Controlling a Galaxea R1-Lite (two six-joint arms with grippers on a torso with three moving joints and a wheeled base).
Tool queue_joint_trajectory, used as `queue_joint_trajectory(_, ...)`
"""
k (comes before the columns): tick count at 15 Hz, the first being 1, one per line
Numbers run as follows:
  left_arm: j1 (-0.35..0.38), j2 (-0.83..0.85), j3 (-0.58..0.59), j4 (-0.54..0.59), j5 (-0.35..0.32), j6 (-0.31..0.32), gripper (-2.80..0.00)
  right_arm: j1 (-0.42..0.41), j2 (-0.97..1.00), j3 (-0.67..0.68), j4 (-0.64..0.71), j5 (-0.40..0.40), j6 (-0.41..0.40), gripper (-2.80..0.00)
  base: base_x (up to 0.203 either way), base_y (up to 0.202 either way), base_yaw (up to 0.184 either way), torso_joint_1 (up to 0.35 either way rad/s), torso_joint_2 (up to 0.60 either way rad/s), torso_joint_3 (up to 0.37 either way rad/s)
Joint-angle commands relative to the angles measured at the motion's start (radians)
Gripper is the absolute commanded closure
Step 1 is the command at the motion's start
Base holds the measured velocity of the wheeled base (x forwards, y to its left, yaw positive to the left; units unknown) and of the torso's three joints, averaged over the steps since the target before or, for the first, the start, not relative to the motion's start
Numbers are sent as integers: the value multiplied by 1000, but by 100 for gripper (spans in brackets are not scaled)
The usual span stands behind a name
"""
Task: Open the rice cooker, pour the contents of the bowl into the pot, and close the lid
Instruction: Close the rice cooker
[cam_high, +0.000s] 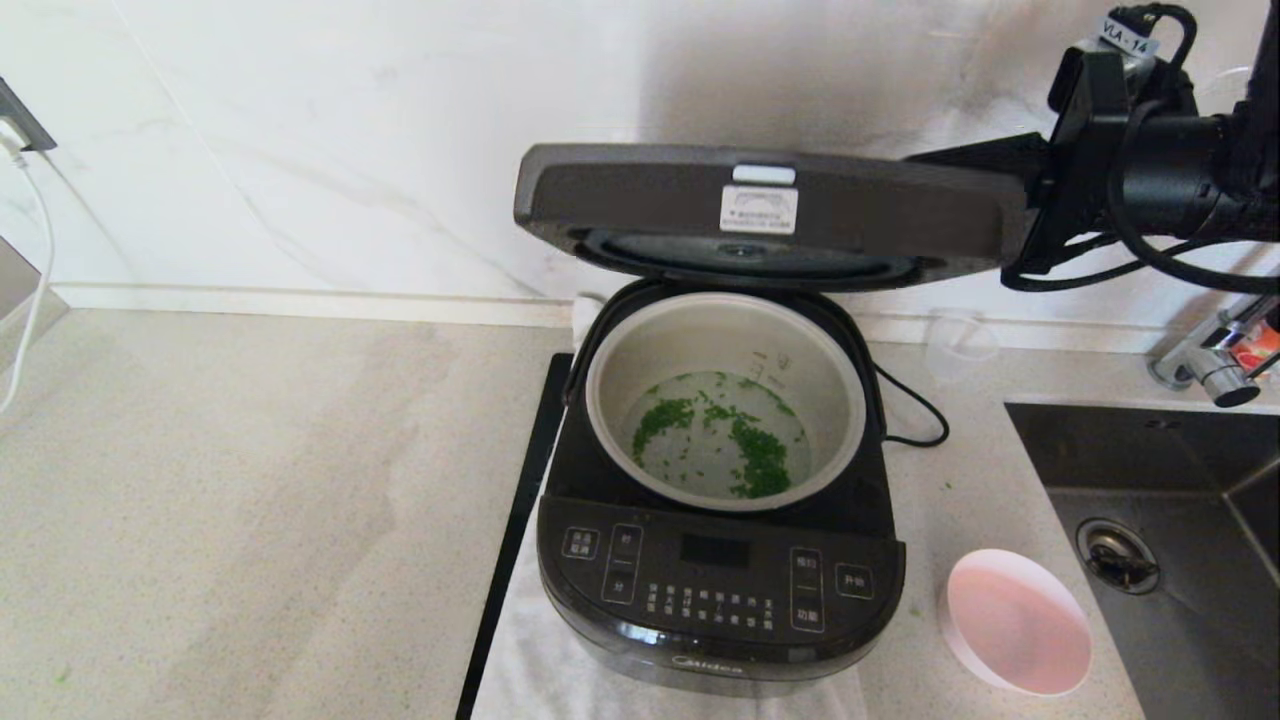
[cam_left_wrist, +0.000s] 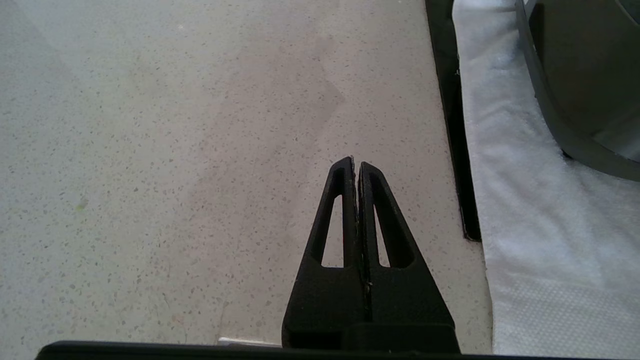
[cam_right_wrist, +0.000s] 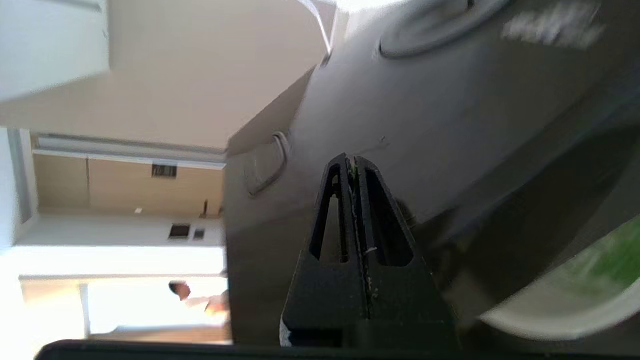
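Observation:
The black rice cooker stands open on a white towel. Its lid hangs roughly level above the pot, the underside disc just showing. Chopped green bits lie scattered on the pot's bottom. The pale pink bowl sits empty on the counter at the cooker's front right. My right gripper is shut, tips against the lid's glossy top near its right end; the pot rim shows below. My left gripper is shut over bare counter, left of the cooker.
A steel sink and faucet lie to the right of the bowl. A clear plastic cup and the power cord sit to the right of the cooker's back part. A black mat edge borders the white towel.

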Motion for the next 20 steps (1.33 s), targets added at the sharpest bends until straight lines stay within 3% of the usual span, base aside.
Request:
queue_joint_trajectory(1, 0, -1, 2, -1, 0, 1, 0, 45, -27, 82, -3, 2, 3, 0, 0, 0, 0, 0, 0, 0)
queue_joint_trajectory(11, 0, -1, -23, 12, -4, 31, 0, 104, -31, 371, -49, -4, -50, 0, 0, 0, 0, 0, 0, 0)
queue_joint_trajectory(13, 0, 36, -147, 26, -18, 34, 0, 111, -24, 376, -71, -22, -50, 0, 0, 0, 0, 0, 0, 0)
queue_joint_trajectory(17, -1, 296, -550, 53, -33, 3, 0, 122, 24, 397, -78, -56, -50, 0, 0, 0, 0, 0, 0, 0)
queue_joint_trajectory(20, -1, 476, -647, 50, -70, -74, 0, 131, 53, 422, -96, -73, -51, 0, 0, 0, 0, 0, 0, 0)
